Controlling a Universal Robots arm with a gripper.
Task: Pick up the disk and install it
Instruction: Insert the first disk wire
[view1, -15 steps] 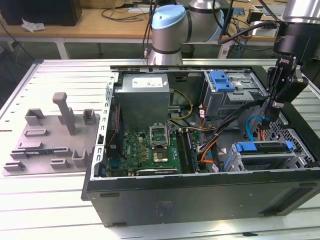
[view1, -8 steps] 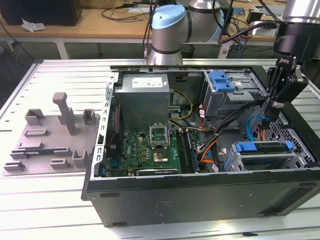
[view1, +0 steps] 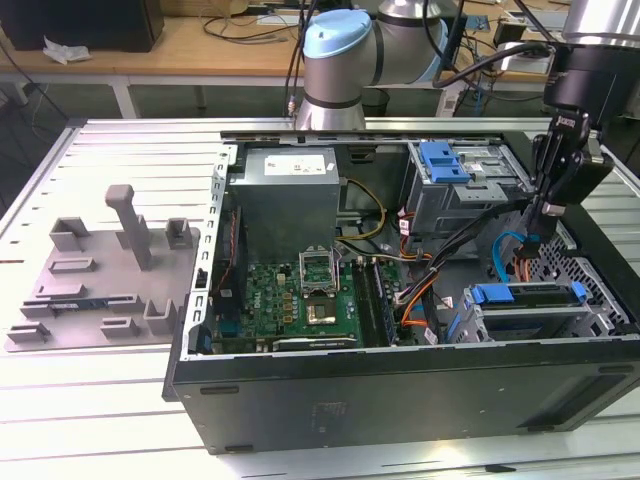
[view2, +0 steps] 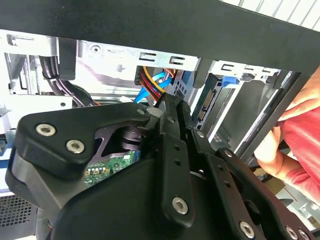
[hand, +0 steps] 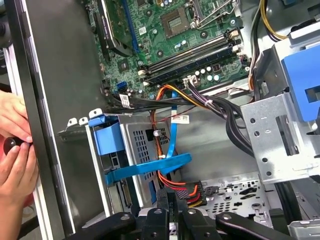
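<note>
Here, farthest from the gripper (view1: 542, 215), at the exterior view's left, a grey fixture (view1: 105, 275) lies on the slatted table (view1: 100, 400). Nearer the gripper, the open computer case (view1: 400, 390) shows its motherboard (view1: 300, 295). Next comes a grey drive cage (view1: 460, 195) topped by a blue latch (view1: 444, 160), close beside the gripper. The gripper hangs inside the case. In the first wrist view its fingers (hand: 162, 205) are nearly closed, most likely with something thin between them. Just beside the fingertips, but apart from them, the disk (view1: 525, 296) sits in its bay. A flat blue cable (hand: 150, 167) crosses between the two. A person's hands (hand: 12, 145) rest at the case's outer wall, beyond the disk.
</note>
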